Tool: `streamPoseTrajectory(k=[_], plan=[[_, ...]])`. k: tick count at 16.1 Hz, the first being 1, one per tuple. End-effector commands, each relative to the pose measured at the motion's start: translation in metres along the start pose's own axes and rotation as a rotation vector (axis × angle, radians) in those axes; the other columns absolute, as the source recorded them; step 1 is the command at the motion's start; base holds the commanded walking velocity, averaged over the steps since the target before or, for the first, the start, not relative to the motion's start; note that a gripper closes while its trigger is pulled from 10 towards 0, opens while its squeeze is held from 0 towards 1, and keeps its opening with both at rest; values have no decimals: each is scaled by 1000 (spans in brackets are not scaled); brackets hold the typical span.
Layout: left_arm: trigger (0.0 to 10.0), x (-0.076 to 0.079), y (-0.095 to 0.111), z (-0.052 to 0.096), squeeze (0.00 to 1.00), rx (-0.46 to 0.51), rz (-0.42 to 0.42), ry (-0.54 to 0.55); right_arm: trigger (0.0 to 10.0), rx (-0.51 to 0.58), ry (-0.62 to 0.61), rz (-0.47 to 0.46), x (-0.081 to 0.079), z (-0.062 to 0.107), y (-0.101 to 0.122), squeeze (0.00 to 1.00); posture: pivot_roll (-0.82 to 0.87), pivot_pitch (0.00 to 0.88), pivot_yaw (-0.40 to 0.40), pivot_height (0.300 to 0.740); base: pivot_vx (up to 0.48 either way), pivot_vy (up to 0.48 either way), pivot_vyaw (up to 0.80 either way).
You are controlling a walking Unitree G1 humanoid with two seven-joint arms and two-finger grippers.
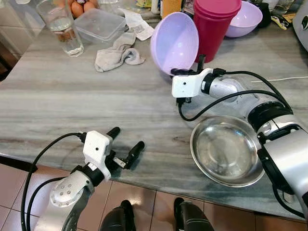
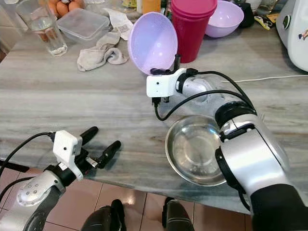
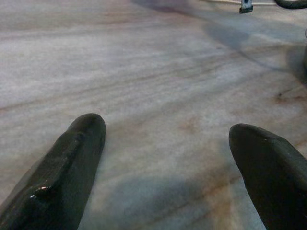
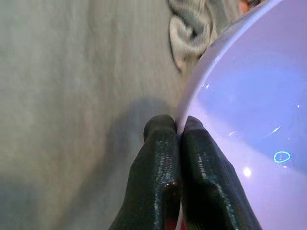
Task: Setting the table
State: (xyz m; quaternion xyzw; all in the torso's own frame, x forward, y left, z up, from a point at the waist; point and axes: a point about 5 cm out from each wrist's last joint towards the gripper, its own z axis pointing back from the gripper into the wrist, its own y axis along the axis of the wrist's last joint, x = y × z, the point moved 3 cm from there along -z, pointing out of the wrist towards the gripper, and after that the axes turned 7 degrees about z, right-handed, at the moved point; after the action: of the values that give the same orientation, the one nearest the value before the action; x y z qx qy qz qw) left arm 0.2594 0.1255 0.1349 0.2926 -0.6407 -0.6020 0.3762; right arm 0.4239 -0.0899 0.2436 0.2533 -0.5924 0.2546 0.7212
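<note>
1. Work surface: a grey stone-look countertop (image 1: 72, 91) with long, streaked veining and a smooth matte finish. Brown floor tiles (image 1: 134, 202) show below its near edge.
2. Right gripper (image 4: 178, 125): its two ribbed black fingers are pressed together on the thin rim of a lilac plastic bowl (image 1: 175, 42). One finger lies inside the rim, the other outside.
3. The lilac plastic bowl is held tilted on edge above the countertop, its glossy round hollow facing the camera. It stands just left of a tall magenta plastic cup (image 1: 214, 26).
4. Left gripper (image 1: 126, 143): the fingers are spread wide with nothing between them. It hovers low over the bare countertop near the front edge. The fingertips (image 3: 81, 139) are rounded and dull black.
5. A shiny round steel bowl (image 1: 226, 150) sits upright on the countertop, beneath the right forearm and near the front edge.
6. At the back of the countertop:
   - a second lilac bowl (image 1: 245, 19) behind the magenta plastic cup;
   - a crumpled grey cloth (image 1: 118, 52);
   - a clear rectangular lidded container (image 1: 100, 25);
   - a clear drinking glass (image 1: 61, 26) part-filled with water.
</note>
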Motion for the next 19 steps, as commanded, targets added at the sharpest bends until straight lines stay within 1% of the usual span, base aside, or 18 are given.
streamPoseTrajectory(k=[1, 4, 5, 6, 7, 8, 9, 10, 11, 13, 15, 18, 19], plan=[[10000, -2, -8, 0, 0, -31, 5, 18, 0, 68, -20, -27, 5, -2, 10, 0, -47, 275, 15, 740, 0, 0, 0], [10000, -2, -8, -7, 0, -21, 10, 17, 0, 167, -31, -59, 11, -2, 24, 0, -64, 260, 12, 740, 0, 0, 0], [10000, -2, -8, -9, 0, -18, 10, 16, 431, 188, -34, -79, 13, -2, 27, 0, -69, 255, 11, 740, 0, 0, 0], [10000, -2, -8, -11, 0, -16, 10, 16, 2353, 204, -34, -101, 14, -2, 29, 0, -72, 252, 11, 740, 0, 0, 0], [10000, -3, -8, -12, 0, -12, 10, 16, 10000, 223, -32, -146, 15, -3, 32, 0, -78, 247, 9, 740, 0, 0, 0], [10000, -3, -8, -14, 0, -11, 11, 15, 10000, 228, -25, -173, 15, -3, 32, 0, -81, 244, 8, 740, 0, 0, 0], [10000, -5, -5, -16, 0, 11, 4, 22, 10000, 252, -4, -229, 12, -3, 34, 0, -91, 236, 4, 740, 0, 0, 0], [10000, -7, 0, -17, 0, 41, -5, 29, 10000, 267, 7, -247, 10, -3, 35, 0, -94, 233, 2, 740, 0, 0, 0], [10000, -9, 15, -20, 0, 110, -39, 35, 10000, 300, 42, -247, 5, -1, 38, 0, -101, 227, -1, 740, 0, 0, 0], [10000, -10, 26, -24, 0, 151, -86, 21, 10000, 330, 80, -274, 1, 1, 40, 0, -109, 220, -5, 740, 0, 0, 0], [10000, -9, 34, -30, 0, 173, -102, 10, 10000, 361, 115, -290, -3, 3, 42, 0, -114, 215, -4, 740, 0, 0, 0], [10000, -9, 31, -34, 0, 174, -94, 11, 10000, 399, 150, -343, -10, 6, 45, 0, -126, 212, -2, 740, 0, 0, 0], [10000, -10, 29, -35, 0, 172, -92, 14, 10000, 420, 183, -348, -19, 9, 48, 0, -133, 209, -2, 740, 0, 0, 0]])
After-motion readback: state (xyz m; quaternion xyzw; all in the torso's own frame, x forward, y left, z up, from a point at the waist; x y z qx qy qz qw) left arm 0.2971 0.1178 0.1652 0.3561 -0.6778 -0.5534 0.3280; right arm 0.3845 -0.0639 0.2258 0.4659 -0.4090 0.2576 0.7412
